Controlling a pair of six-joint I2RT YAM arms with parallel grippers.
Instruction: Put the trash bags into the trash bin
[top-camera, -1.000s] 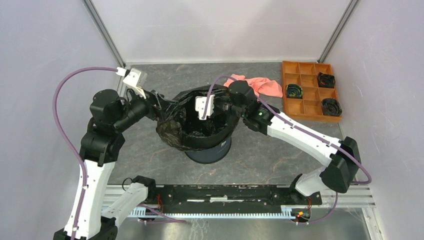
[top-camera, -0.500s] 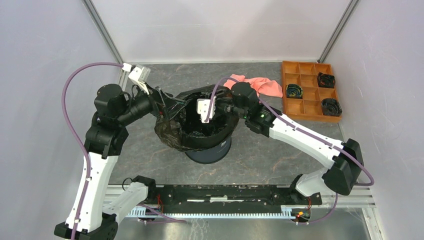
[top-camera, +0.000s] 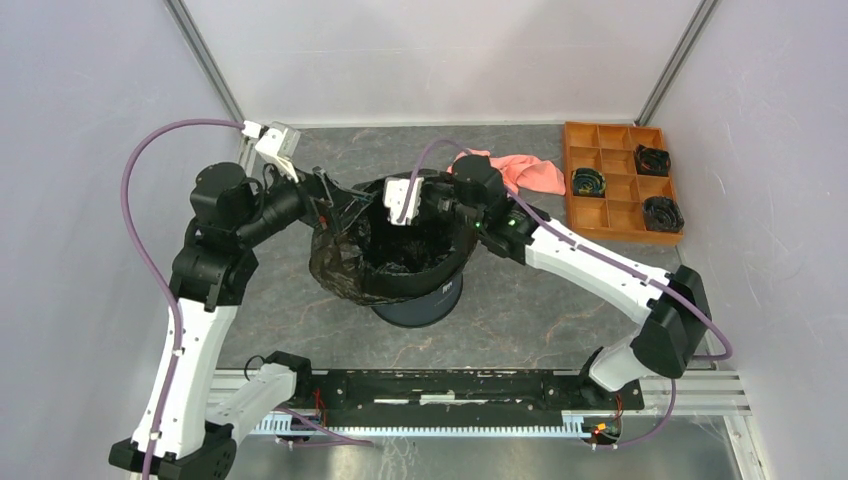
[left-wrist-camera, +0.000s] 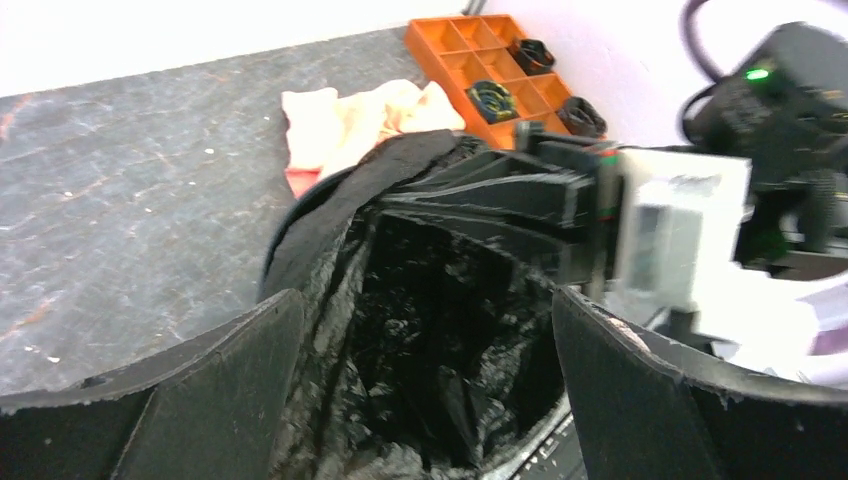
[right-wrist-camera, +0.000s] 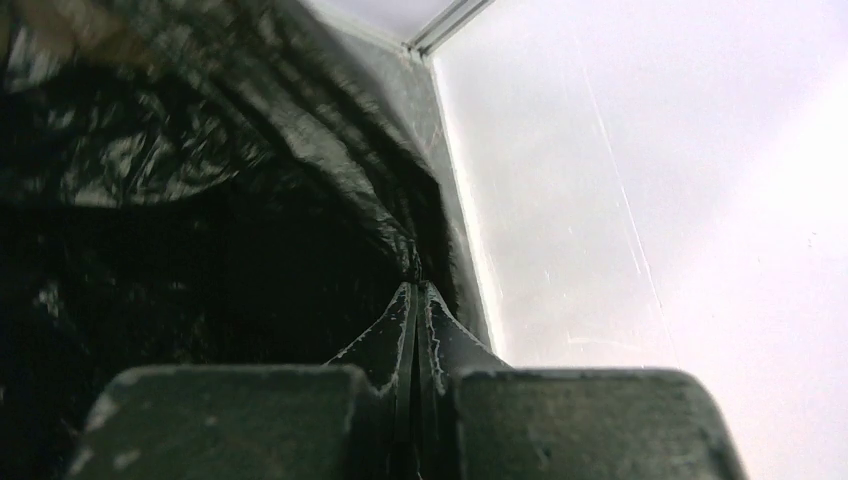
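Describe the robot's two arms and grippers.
Both the left arm and right arm have white links, black joints and a purple cable. Each wrist carries a white camera block. The left gripper and right gripper have black fingers. A green light glows on the right arm.

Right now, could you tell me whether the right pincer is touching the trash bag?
Touching. The right wrist view shows the right pincer closed, the trash bag pinched at its tips.

The left arm (top-camera: 188, 345) and right arm (top-camera: 590, 270) share white links and chunky black joints, each with 1 looping purple cable (top-camera: 125, 195) and a white wrist camera block (top-camera: 403, 200); the right arm shows 1 green light (left-wrist-camera: 757, 73), the left gripper (left-wrist-camera: 425, 300) 2 broad black fingers (left-wrist-camera: 230, 400).
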